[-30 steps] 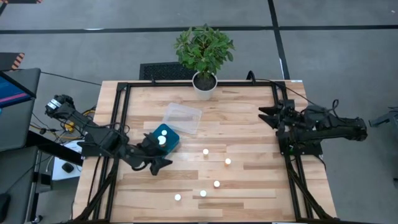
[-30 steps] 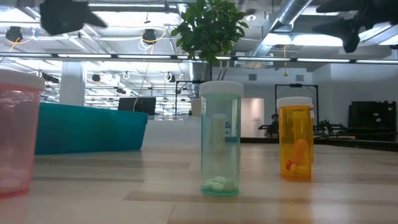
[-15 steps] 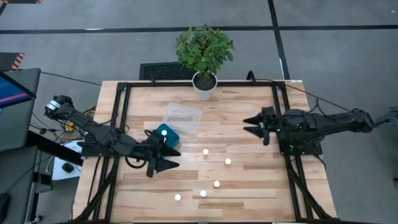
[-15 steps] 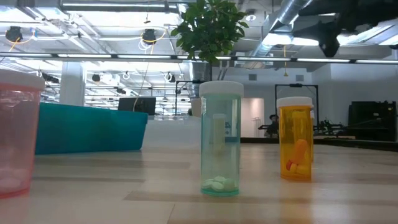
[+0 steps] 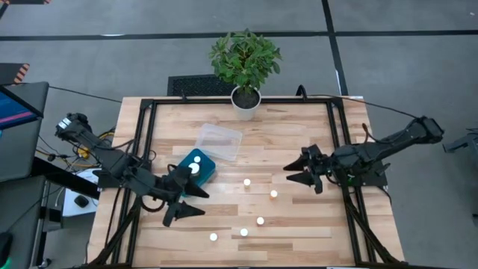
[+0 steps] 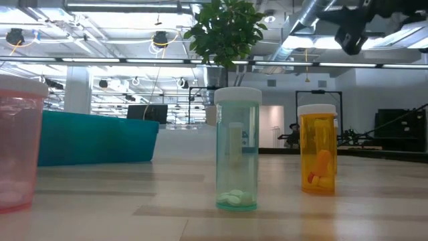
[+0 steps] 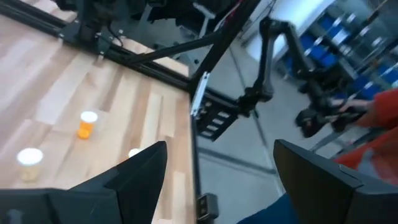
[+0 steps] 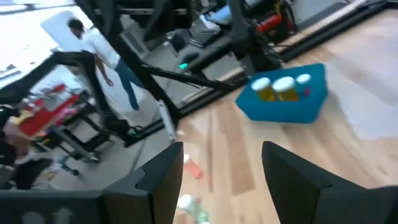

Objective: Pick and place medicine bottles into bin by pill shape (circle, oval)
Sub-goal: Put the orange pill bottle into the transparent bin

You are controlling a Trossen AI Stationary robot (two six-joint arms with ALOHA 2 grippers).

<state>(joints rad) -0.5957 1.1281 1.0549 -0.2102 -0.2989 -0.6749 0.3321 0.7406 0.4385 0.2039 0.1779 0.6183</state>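
Several white-capped medicine bottles stand loose on the wooden table, among them one (image 5: 247,181) and another (image 5: 274,194) near the middle. In the low view a teal-tinted bottle (image 6: 237,150) and an orange one (image 6: 317,150) stand upright on their bases. The teal bin (image 5: 196,166) holds white-capped bottles (image 8: 284,87). My left gripper (image 5: 196,202) hovers open just nearer than the bin. My right gripper (image 5: 287,173) is open above the table, right of the middle bottles, with nothing between its fingers.
A clear plastic container (image 5: 219,140) lies behind the teal bin. A potted plant (image 5: 245,101) stands at the far edge. A pink-tinted bottle (image 6: 17,144) stands close at the left of the low view. Black frame rails (image 5: 340,142) run along both sides. People show in the room beyond.
My right gripper has swung from the right rail toward the table's left and near edge, out over the table and toward the middle bottles. My left gripper has risen near the teal bin and rolled about its own axis. Neither gripper has changed its opening.
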